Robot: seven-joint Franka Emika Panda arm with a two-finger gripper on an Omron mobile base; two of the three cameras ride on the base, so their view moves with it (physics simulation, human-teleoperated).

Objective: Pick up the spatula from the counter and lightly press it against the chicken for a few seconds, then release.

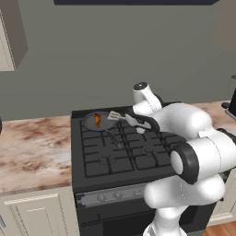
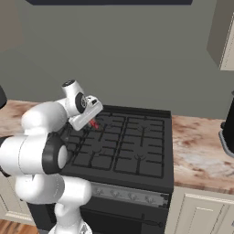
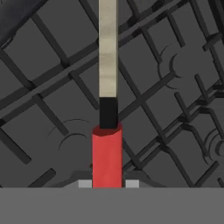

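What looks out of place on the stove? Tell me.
Nothing stands out. The pan sits level on a rear burner of the stove with the chicken inside, and the gripper holds the spatula straight.

One red-handled spatula with beige blade (image 1: 114,115); one round grey metal pan (image 1: 89,124); one orange chicken piece (image 1: 97,120); one black gas stove (image 1: 120,153); two stretches of marbled brown worktop (image 1: 32,147); stove knobs too small to count.

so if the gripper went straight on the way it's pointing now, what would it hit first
Probably the stove grates: the hand view looks along the gripper onto them, past the spatula it grips. How far off they lie is unclear.
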